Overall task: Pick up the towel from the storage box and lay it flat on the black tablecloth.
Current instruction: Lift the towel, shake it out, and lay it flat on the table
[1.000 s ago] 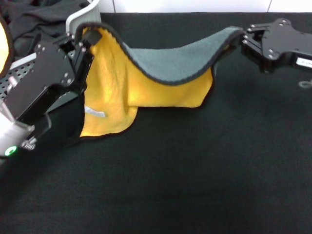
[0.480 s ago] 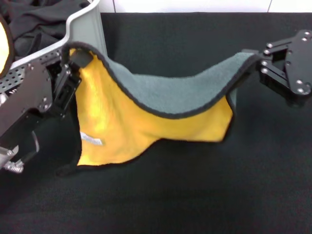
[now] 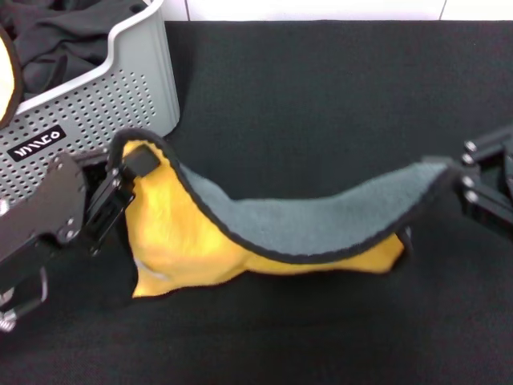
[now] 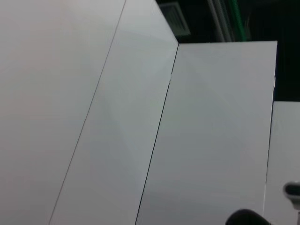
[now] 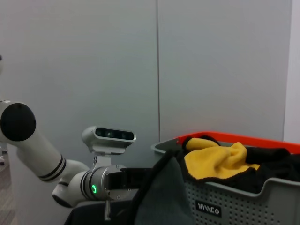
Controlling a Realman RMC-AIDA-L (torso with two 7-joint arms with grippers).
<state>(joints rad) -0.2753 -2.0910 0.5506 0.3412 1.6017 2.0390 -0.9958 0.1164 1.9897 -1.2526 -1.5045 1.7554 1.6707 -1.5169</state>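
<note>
The towel (image 3: 321, 224) hangs stretched between my two grippers, grey face up, yellow face underneath, black trim along its sagging edge. Its lower yellow part touches the black tablecloth (image 3: 321, 96). My left gripper (image 3: 128, 167) is shut on the towel's left corner, just in front of the storage box (image 3: 120, 88). My right gripper (image 3: 461, 183) is shut on the opposite corner at the right edge of the head view. In the right wrist view the towel's grey face (image 5: 164, 201) fills the foreground, with the storage box (image 5: 234, 201) behind it. The left wrist view shows mostly white wall panels.
The storage box stands at the back left and holds a dark charcoal cloth (image 3: 56, 32). Another yellow cloth (image 5: 215, 159) lies on top inside it. The tablecloth stretches open in front of and behind the hanging towel.
Both grippers have carried the towel toward me, away from the box. The towel's yellow underside has reached the tablecloth.
</note>
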